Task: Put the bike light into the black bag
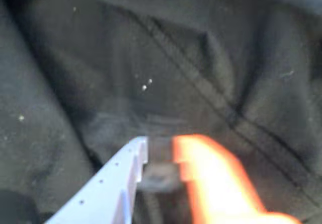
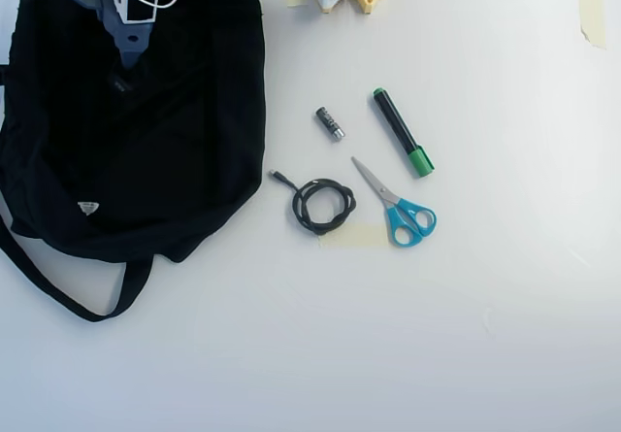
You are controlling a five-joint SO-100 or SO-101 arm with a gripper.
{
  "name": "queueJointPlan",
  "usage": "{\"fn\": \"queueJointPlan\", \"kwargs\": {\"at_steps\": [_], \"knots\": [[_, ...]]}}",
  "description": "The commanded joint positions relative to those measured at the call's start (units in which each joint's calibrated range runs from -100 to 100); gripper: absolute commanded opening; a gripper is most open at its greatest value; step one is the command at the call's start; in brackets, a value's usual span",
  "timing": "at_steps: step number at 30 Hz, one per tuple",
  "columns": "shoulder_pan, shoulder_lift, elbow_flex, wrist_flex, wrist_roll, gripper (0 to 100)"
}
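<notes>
Item: bike light [image 1: 160, 176]. Small dark chunky piece, showing blurred in the wrist view; its strap loop is not making itself out at this sharpness. It is sitting between the two fingers of the hand [image 1: 161, 158], one pale grey-white on the left of that view, one orange on the right, both pressing on it from either side, so the hand is pinching the bike light.

Location: the hand is hanging directly over the black bag [image 2: 146, 150], whose dark folded fabric and seams are filling the whole wrist view. In the overhead view the arm is reaching in from the top edge above the bag's upper part; the light itself is not showing there.

Progress, as a judgement: pick-up and carry are looking done; the light is not yet lying free in the bag. Whether it is hovering above the cloth or already inside an opening cannot be told. What is remaining is to spread the fingers and let it drop, then draw clear.

Bag: large, soft, black, long strap trailing toward the lower left of the overhead view, small white triangular tag on its front, resting on the white worktop [image 2: 505, 335]

Also lying on the worktop, apart from the bag: battery [image 2: 330, 122], green marker [image 2: 403, 132], coiled cable [image 2: 321, 205], blue-handled scissors [image 2: 398, 206]
</notes>
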Motion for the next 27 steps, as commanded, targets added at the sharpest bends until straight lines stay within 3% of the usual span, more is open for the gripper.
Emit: {"fn": "queueJointPlan", "kwargs": {"at_steps": [1, 5, 8, 12, 13, 17, 27], "knots": [[-2.8, -2.0, -1.7, 0.6, -0.3, 33], [-6.2, -2.7, -2.5, 0.6, -0.3, 39], [-9.1, -14.7, -2.4, 1.3, -0.4, 47], [-31.4, -31.2, -1.3, 3.1, -0.4, 46], [-38.8, -32.6, -1.4, 3.1, -0.4, 41], [-54.6, -33.9, -1.5, 3.1, -0.5, 2], [-57.9, -43.8, 7.2, 12.5, -2.0, 2]]}}
